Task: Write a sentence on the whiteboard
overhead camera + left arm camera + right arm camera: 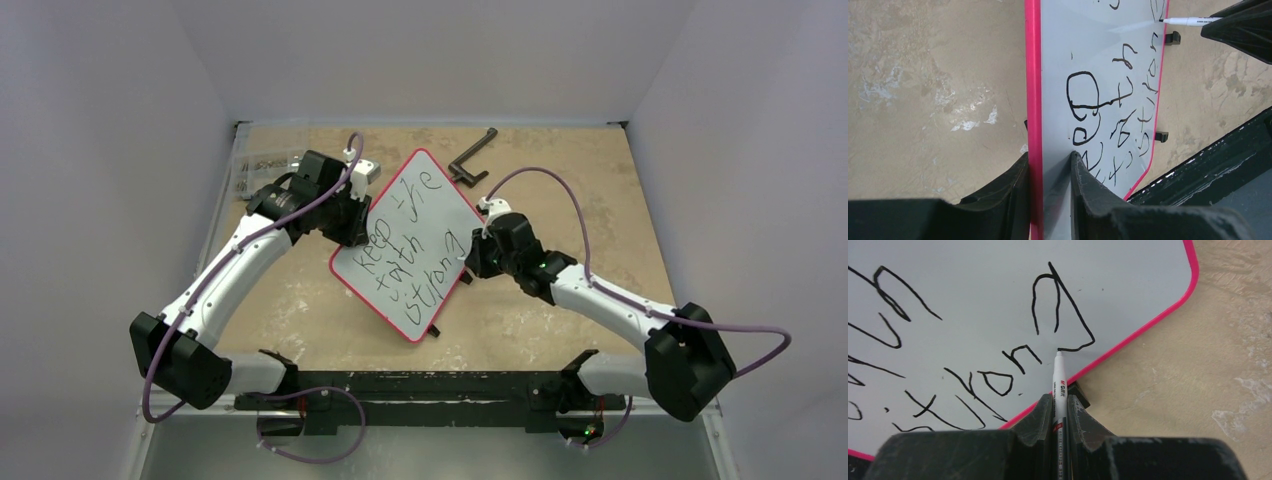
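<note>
One whiteboard (440,225), stiff, light and slick-faced, is probably best taken by its red rim. The left pincer (1049,161) is closed on that edge, a finger on each face. One thin marker (1059,377), apt to slip, is clamped by its barrel in the right pincer (1058,401), its tip just ahead, touching the last letter. The sentence (408,252) runs three lines over the counter (570,190).

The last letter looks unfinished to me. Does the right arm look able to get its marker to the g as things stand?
Likely yes: the right gripper is shut on the marker, whose tip sits at the tail of the g with nothing between, while the left gripper clamps the whiteboard at its opposite edge.
</note>
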Robot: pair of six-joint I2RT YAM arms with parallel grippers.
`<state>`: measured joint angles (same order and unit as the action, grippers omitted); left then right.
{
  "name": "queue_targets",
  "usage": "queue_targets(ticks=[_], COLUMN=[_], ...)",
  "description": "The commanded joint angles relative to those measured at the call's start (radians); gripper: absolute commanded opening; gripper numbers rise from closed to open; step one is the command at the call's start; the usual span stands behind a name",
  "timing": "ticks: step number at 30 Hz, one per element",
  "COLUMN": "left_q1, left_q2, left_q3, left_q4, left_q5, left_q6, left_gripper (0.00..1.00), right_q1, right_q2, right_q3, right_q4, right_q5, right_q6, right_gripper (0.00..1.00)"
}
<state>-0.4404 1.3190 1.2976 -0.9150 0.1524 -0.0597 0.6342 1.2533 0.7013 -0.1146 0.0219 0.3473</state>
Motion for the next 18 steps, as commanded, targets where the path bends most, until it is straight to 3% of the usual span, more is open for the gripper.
queue_targets(ticks=[1, 18], left_q1=[0.006, 0.005], left_q2=[-0.017, -0.022], left_q3=[-0.001, -0.003], left_q4=[-0.02, -0.02], left_q5=[-0.171, -0.168], left_q6=[0.105, 0.103], left_gripper=[0.0, 0.0], right_q1=[0.012, 0.013], right_q2=[-0.061, -0.06], right_q3=[0.052, 0.072], right_q4=[0.011, 0.046], right_q5=[-0.065, -0.051], right_q6=[0.013, 0.016], right_gripper=[0.0, 0.0])
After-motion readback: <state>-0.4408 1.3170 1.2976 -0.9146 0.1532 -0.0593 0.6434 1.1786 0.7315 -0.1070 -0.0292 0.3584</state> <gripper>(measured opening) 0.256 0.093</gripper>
